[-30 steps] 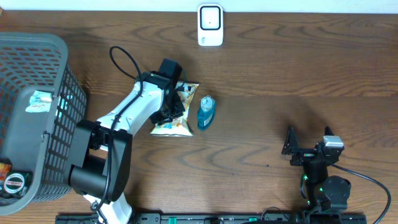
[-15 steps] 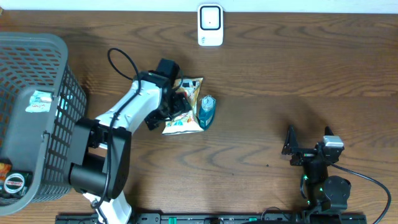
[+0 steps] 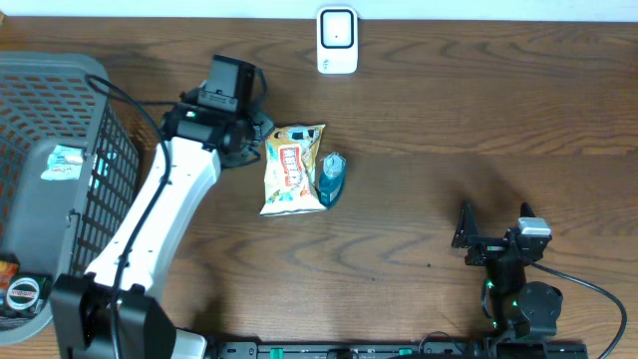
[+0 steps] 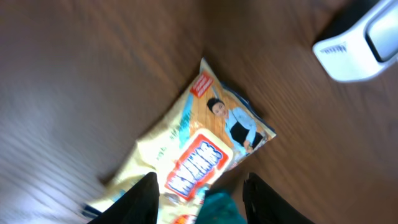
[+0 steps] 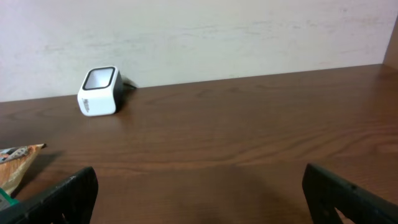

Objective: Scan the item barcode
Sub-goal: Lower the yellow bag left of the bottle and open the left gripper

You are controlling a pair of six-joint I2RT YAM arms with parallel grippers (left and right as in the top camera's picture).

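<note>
Spread and empty, the left pincer [image 3: 247, 140] stands at 9 o'clock of the yellow-and-orange foil snack bag [image 3: 292, 170], clear of it. The bag lies flat, left of the middle of the dark brown wooden table [image 3: 449, 120], with the small teal plastic bottle [image 3: 331, 179] against its 3 o'clock edge.

The left wrist view, though blurred, shows the bag's print: a red-and-white logo and a figure in a light blue top and black apron. No barcode can be made out there. Only the overhead view shows the grey plastic mesh basket [image 3: 60, 90] at 9 o'clock. The right wrist view shows the white box-shaped scanner [image 5: 99, 91] from the side, standing at the table's 12 o'clock edge.

A second ago the left pincer was down on the bag. It has since drawn back towards 11 o'clock, and the bag has turned. The right pincer [image 5: 199, 199], fingers wide apart at 4 o'clock, has not moved.

Count: two arms, one bag, one bottle, one scanner, one basket.
</note>
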